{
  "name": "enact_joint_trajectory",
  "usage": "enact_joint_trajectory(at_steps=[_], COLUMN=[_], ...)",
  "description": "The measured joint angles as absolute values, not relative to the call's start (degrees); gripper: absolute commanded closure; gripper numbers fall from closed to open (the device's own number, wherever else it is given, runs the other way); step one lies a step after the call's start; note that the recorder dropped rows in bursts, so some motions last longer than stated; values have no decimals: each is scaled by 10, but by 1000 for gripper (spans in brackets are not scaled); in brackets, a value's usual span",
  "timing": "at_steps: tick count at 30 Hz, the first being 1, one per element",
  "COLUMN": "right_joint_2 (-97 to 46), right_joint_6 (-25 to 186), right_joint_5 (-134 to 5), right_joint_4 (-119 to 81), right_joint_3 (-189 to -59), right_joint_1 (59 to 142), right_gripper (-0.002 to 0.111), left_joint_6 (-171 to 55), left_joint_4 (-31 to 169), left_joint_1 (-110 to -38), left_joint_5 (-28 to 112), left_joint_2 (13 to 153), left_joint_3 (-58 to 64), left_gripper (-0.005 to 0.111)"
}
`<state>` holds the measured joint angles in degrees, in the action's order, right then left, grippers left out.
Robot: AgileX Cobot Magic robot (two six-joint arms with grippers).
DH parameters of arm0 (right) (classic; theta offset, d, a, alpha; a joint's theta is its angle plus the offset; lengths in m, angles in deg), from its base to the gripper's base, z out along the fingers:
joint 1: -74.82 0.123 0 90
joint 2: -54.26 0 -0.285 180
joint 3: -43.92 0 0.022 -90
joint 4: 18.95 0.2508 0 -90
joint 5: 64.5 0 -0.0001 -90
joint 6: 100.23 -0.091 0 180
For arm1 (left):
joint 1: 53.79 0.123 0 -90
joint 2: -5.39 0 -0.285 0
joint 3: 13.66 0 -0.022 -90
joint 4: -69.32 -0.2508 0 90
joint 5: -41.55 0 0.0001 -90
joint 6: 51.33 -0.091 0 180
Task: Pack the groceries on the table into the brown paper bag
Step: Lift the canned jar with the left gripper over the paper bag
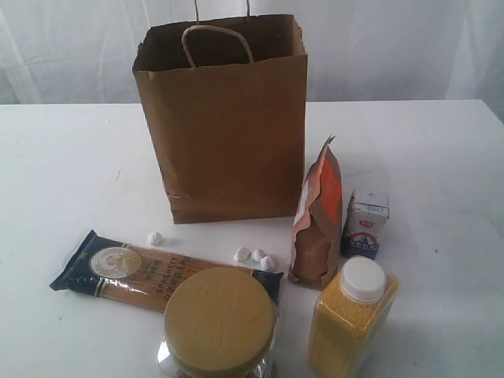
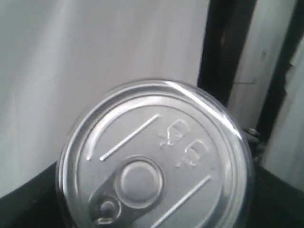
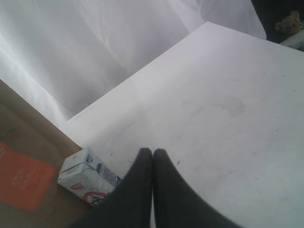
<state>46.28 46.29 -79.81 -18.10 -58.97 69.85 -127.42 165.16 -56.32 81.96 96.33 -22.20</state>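
Observation:
The brown paper bag (image 1: 228, 134) stands open at the back of the table (image 1: 63, 181). In front of it lie the navy spaghetti packet (image 1: 118, 272) and the jar with a tan lid (image 1: 219, 321). The orange-brown pouch (image 1: 317, 228), white-blue carton (image 1: 366, 223) and yellow-grain bottle (image 1: 352, 319) stand to the right. The tin can (image 2: 152, 161) fills the left wrist view, lid toward the camera, held between the dark jaws of my left gripper (image 2: 152, 190). My right gripper (image 3: 152, 153) is shut and empty above the table beside the carton (image 3: 85, 175). Neither gripper shows in the exterior view.
Small white pebble-like bits (image 1: 254, 256) lie between the bag and the spaghetti packet, with one more (image 1: 154, 237) to the left. A white curtain hangs behind the table. The table's right edge (image 1: 492, 106) is near the back right.

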Motion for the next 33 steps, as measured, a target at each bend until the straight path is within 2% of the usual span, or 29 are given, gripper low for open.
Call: enact_joint_trajectory(at_steps=[3, 8, 22, 28, 33], right_joint_2=[463, 463, 463, 463, 463], right_joint_6=[463, 463, 463, 463, 463], right_joint_5=[-798, -798, -798, -798, -798], right_joint_4=[-181, -181, -181, -181, -181], right_joint_3=[-590, -590, -590, -590, -590], right_joint_1=[698, 698, 698, 698, 698], right_gripper=[108, 108, 108, 108, 108], left_joint_6=[-1338, -1438, -1559, -1554, -1510], left_joint_4=[1652, 1652, 1646, 1547, 1510], left_joint_1=[-563, -563, -599, -612, -612], left_joint_5=[891, 933, 935, 893, 871], left_joint_2=[1016, 1069, 1153, 1166, 1175], left_joint_3=[-237, -244, -244, -244, -244], left_gripper=[107, 107, 107, 106, 90])
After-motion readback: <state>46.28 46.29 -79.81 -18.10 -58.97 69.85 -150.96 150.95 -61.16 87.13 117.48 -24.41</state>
